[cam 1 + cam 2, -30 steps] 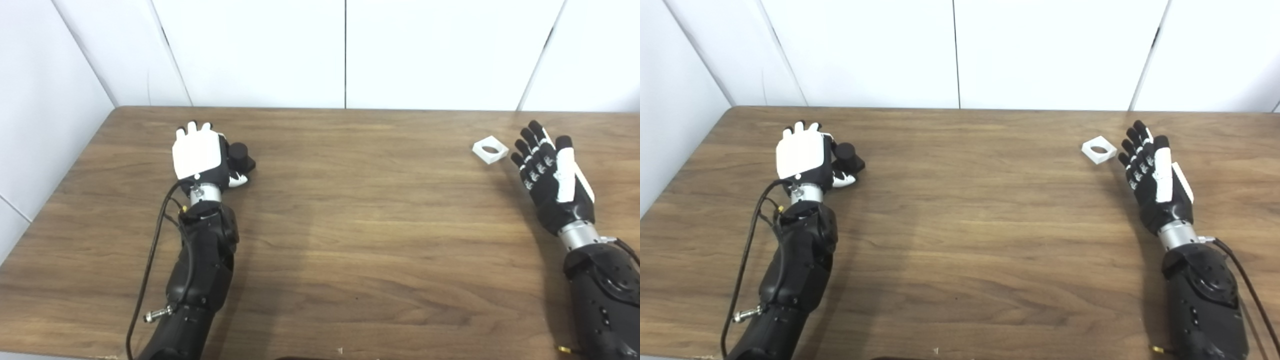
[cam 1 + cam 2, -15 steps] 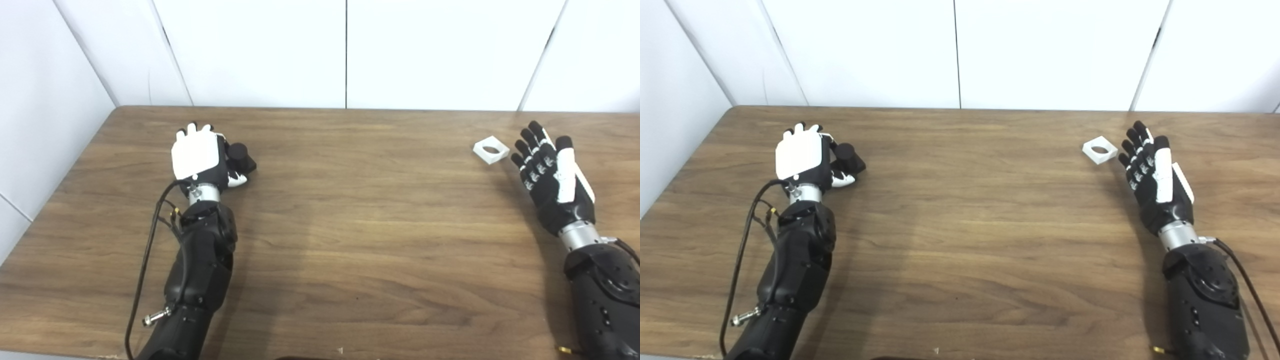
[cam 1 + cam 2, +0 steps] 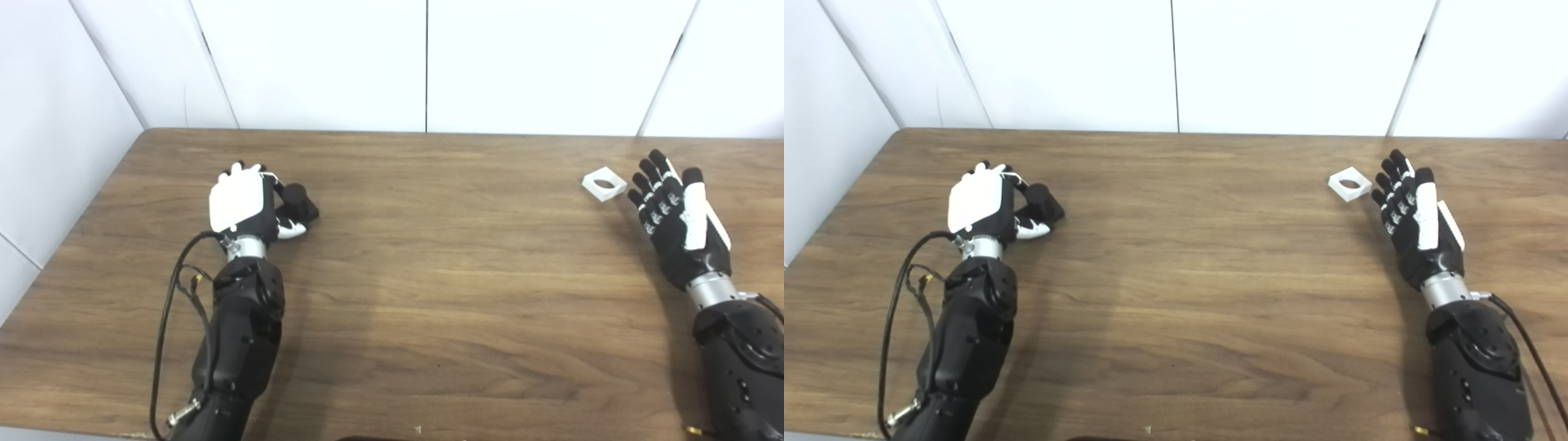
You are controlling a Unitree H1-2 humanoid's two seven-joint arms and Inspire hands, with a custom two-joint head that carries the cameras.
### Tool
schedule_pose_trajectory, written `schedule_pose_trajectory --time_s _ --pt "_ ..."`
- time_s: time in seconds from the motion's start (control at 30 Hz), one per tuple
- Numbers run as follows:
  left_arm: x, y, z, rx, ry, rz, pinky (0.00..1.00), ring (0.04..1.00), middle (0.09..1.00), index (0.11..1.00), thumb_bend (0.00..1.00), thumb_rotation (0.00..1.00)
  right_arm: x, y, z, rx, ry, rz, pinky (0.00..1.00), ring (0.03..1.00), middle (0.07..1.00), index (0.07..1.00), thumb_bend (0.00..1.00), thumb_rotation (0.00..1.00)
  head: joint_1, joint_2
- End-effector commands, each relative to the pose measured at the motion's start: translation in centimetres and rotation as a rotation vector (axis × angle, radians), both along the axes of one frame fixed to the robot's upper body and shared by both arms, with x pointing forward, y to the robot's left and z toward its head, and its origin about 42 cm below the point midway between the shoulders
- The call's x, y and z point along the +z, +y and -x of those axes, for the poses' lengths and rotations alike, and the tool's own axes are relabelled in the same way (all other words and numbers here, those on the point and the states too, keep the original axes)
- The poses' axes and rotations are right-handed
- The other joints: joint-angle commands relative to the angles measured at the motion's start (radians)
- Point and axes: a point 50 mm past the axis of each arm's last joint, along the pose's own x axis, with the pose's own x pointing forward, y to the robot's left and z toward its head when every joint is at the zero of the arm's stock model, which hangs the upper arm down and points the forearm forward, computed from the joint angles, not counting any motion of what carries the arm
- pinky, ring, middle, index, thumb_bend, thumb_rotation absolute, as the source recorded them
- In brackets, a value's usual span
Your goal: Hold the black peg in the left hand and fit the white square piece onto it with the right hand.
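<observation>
On the table, left hand fingers around black peg, right hand fingers spread

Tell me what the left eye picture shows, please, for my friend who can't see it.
The robot's left hand curls around a black peg on a brown wooden table. Far across the table, its right hand is open beside a white square piece with a round hole, not touching it.
</observation>
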Motion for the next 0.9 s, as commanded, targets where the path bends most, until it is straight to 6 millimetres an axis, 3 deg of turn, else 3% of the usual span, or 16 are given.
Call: schedule_pose_trajectory --time_s 0.0,0.43,0.87 --pt "0.5 -0.9 0.3 -0.038 0.014 0.019 1.00 1.000 0.895 0.489 0.52 0.06 -3.2 1.2 2.0 -0.004 0.081 -0.063 1.00 1.000 1.000 1.000 0.56 1.00 -0.001 0.000" --pt "0.0 -4.5 3.9 -0.189 0.071 0.010 1.00 1.000 0.904 0.492 0.52 0.07 -2.8 2.2 2.1 -0.004 0.085 -0.065 1.00 1.000 1.000 1.000 0.62 1.00 -0.030 0.011" --pt "-0.3 -7.4 6.8 -0.321 0.090 0.033 1.00 1.000 0.913 0.492 0.52 0.07 -2.5 2.7 2.5 -0.008 0.083 -0.073 1.00 1.000 1.000 1.000 0.59 1.00 -0.065 0.026"
